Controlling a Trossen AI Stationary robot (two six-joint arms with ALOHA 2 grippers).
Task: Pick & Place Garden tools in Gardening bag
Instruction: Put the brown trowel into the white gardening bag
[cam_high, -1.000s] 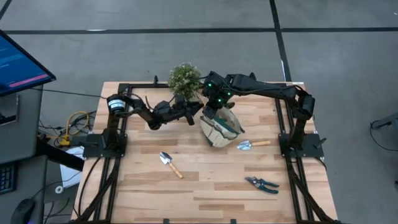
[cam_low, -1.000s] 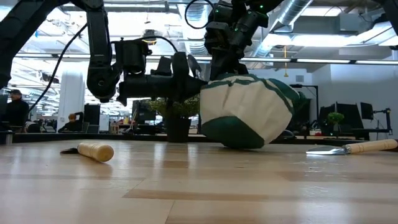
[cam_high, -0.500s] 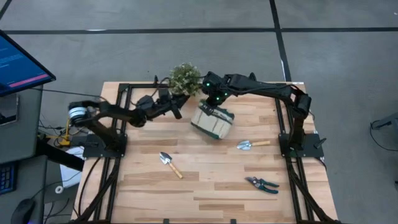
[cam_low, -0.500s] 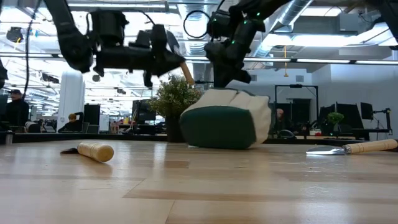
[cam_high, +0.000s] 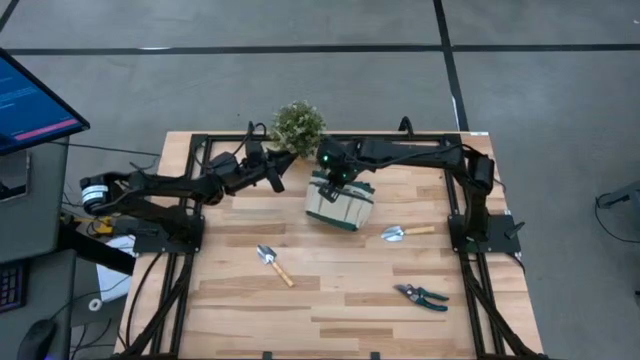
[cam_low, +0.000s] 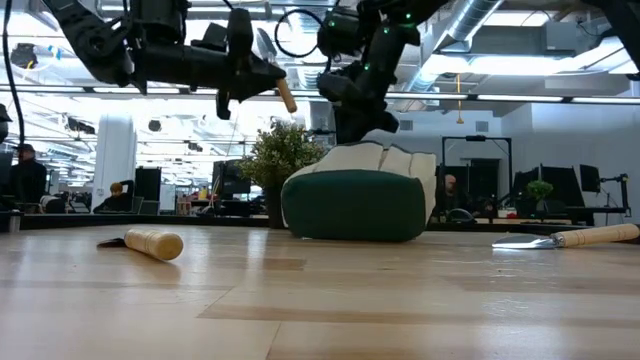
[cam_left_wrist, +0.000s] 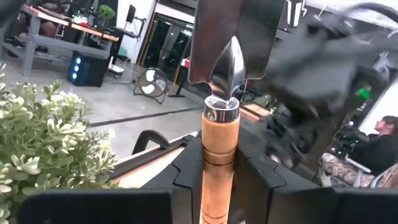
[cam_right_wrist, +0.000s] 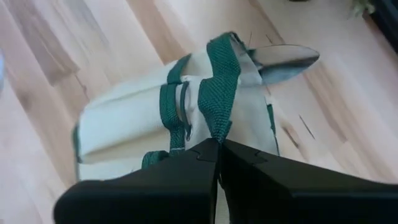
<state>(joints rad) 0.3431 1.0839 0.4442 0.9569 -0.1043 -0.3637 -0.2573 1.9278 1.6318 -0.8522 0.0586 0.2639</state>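
The gardening bag, beige with green trim, rests on the table on its green lower part. A trowel blade sticks out of its mouth. My right gripper stands over it, shut on a green strap. Left of the bag and well above the table, my left gripper is shut on a wooden-handled trowel with its blade up. My left gripper pinches the trowel's wooden handle between its two fingers, which lie across it. The trowel is lifted clear, tilted, with its blade up and its handle end down toward the bag. My right gripper pinches the bag's green handle strap between its two fingers from above, slanting down. The strap runs taut up from the bag's rim, and the bag's bottom stays on the table.
A bushy potted plant stands at the far edge, just behind the bag and both grippers. One trowel lies left of centre, another right of the bag. Pruning shears lie near the front right.
My left gripper has drawn back from the bag toward the table's left edge and risen, still holding the trowel. My right gripper has sunk a little with the strap. The bag, tipped up before, has shifted left and settled onto the table.
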